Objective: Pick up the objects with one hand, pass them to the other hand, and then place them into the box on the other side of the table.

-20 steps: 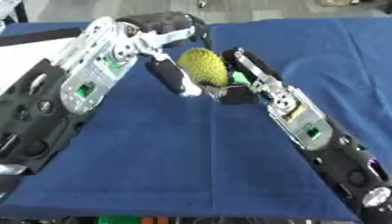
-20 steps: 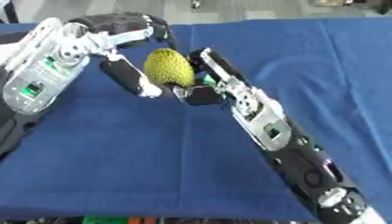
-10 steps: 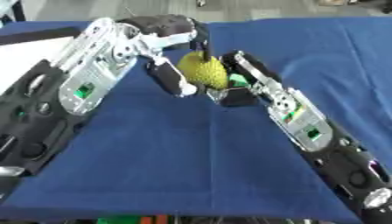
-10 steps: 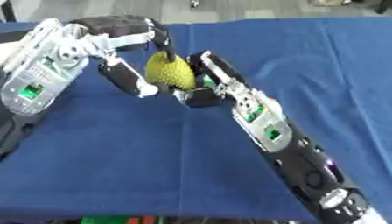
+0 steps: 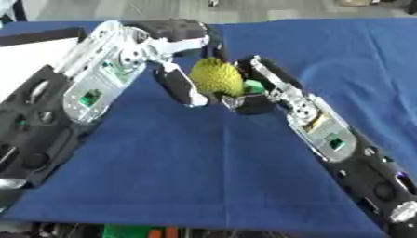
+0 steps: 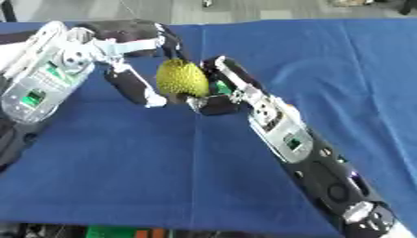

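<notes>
A yellow-green bumpy fruit (image 5: 216, 76) hangs above the blue table (image 5: 204, 176) near its middle, held between both hands. My right hand (image 5: 248, 101) comes in from the lower right and curls under and behind the fruit; a small green patch (image 5: 255, 86) shows beside it. From the left comes my left hand (image 5: 181, 86), one long black finger (image 6: 134, 88) lying down the fruit's left side and others (image 5: 213, 45) bent over its top. The far side of the fruit is hidden.
A white box with a dark rim (image 5: 36, 37) shows at the left edge, partly behind my left forearm (image 5: 90, 93). Blue cloth stretches out to the right (image 5: 358, 69) and toward the front edge.
The left hand's upper fingers have come down onto the top of the fruit and its lower finger is still open beside it. The right hand and the fruit have barely moved.
</notes>
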You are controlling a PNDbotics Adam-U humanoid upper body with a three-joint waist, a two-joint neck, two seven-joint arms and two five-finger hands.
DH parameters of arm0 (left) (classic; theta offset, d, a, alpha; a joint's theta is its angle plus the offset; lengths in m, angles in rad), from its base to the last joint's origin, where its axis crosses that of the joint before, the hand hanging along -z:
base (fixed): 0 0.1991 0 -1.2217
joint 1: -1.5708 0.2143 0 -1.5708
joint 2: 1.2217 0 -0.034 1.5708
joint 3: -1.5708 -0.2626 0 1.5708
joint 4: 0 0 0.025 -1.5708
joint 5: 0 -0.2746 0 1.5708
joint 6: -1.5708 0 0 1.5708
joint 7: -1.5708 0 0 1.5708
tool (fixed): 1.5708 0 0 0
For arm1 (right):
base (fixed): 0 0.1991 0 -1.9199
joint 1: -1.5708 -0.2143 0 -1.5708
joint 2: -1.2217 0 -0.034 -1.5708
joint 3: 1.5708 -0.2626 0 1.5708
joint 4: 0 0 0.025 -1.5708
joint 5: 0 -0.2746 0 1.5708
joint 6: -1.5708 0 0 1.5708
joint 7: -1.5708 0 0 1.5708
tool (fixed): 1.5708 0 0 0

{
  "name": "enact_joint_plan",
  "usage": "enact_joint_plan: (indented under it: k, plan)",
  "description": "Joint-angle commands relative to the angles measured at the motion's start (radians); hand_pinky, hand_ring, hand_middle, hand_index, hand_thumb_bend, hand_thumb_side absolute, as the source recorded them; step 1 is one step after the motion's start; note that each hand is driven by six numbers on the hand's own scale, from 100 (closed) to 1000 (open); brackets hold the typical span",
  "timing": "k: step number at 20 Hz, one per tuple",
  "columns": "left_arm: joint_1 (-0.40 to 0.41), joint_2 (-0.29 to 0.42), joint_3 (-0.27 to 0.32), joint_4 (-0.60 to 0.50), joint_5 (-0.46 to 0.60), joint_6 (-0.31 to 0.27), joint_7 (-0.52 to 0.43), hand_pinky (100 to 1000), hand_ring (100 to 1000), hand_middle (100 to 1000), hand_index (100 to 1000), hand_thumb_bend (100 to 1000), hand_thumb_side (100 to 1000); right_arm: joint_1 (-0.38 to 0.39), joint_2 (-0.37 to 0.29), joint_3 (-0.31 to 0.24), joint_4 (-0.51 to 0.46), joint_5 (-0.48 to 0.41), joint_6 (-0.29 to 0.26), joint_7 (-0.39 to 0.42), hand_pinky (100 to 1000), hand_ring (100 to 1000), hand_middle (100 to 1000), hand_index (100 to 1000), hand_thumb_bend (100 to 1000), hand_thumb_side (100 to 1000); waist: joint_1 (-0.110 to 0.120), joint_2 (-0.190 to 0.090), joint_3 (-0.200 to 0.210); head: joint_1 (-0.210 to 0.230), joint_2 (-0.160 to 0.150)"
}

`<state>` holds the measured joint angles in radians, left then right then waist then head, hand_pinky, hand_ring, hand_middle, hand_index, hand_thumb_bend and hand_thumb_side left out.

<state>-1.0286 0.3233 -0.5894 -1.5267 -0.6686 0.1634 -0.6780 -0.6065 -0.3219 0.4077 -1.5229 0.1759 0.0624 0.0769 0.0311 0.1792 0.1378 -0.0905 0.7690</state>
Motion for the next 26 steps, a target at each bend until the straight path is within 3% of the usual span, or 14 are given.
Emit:
enact_joint_plan:
  k: [1, 8, 26]
  plan:
    - [-0.014, 0.009, 0.01, -0.01, -0.022, 0.005, 0.02, 769, 796, 799, 857, 560, 269, -0.012, -0.014, -0.006, -0.026, -0.005, -0.004, 0.0, 666, 600, 407, 456, 127, 100, 0.0, -0.014, 0.0, 0.0, 0.001]
    - [-0.011, 0.005, 0.009, -0.005, -0.048, 0.012, 0.046, 774, 802, 805, 864, 633, 266, -0.011, -0.014, -0.005, -0.022, -0.01, -0.012, 0.006, 664, 598, 406, 455, 132, 100, 0.001, -0.015, -0.002, 0.004, 0.001]
    - [-0.008, -0.021, 0.01, 0.092, -0.049, 0.008, 0.078, 754, 783, 772, 799, 476, 302, -0.01, -0.012, 0.001, -0.014, -0.038, -0.057, 0.005, 656, 587, 404, 452, 126, 100, 0.002, -0.014, -0.007, 0.013, 0.001]
